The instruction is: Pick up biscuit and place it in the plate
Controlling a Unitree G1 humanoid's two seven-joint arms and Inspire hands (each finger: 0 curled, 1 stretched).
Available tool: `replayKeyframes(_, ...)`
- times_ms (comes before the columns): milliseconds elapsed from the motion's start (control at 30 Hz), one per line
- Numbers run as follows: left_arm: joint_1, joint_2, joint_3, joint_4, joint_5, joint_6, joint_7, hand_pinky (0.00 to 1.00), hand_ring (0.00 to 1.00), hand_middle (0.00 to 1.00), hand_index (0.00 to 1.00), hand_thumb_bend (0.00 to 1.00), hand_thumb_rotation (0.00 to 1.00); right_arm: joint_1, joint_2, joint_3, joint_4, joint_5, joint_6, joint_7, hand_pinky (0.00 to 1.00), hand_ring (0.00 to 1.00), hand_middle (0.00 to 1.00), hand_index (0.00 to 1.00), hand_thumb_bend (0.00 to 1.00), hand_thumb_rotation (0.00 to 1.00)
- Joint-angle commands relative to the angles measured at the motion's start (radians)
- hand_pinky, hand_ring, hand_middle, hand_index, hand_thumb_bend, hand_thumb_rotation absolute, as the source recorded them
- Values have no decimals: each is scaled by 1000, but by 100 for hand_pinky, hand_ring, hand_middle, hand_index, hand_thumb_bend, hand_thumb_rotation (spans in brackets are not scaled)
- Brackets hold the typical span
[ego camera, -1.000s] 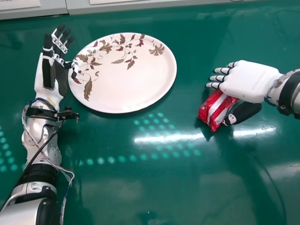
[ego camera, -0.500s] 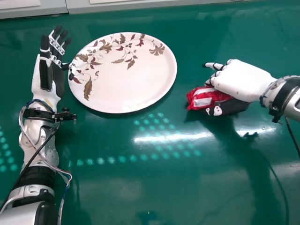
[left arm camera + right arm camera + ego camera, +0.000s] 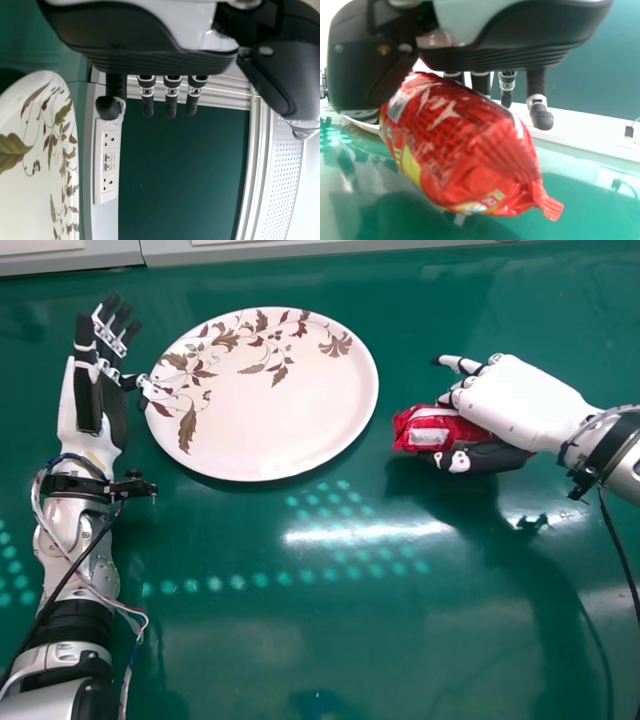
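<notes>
Right of the plate [image 3: 265, 400], the right hand [image 3: 525, 405] pinches the biscuit [image 3: 425, 430].
If the pinch is weak, it may drop outside.

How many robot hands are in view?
2: the left hand, at the left rim of the plate, and the right hand, right of the plate, gripping the red biscuit packet.

There is one plump red biscuit packet [image 3: 418, 430] in shiny plastic wrap, one broad white plate [image 3: 275, 420] with a brown floral pattern, and one glossy green tabletop [image 3: 300, 640]. The left wrist view adds one long white rectangular socket panel [image 3: 99, 170], bearing two pale switches [image 3: 108, 157].
</notes>
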Motion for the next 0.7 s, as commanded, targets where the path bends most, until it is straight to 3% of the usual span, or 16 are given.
replayKeyframes(0,57,1,8,33,-1,-5,1,0,100,100,100,100,97,12,-5,-9,-18,8,8,-22,10,43,47,49,52,0)
replayKeyframes(133,65,-1,9,21,-4,2,3,0,100,100,100,100,97,39,-14,-34,-64,37,29,-2,9,43,48,49,52,0)
replayKeyframes(467,52,3,6,47,-3,4,-10,0,100,100,100,100,96,153,-28,-197,-346,235,141,207,8,43,48,48,51,0)
replayKeyframes(633,42,0,2,54,0,9,-10,0,100,100,100,100,97,87,-9,-224,-399,278,147,274,9,43,48,49,51,0)
replayKeyframes(667,41,0,0,52,2,11,-9,0,100,100,100,100,97,60,2,-218,-394,276,140,275,8,38,46,50,51,0)
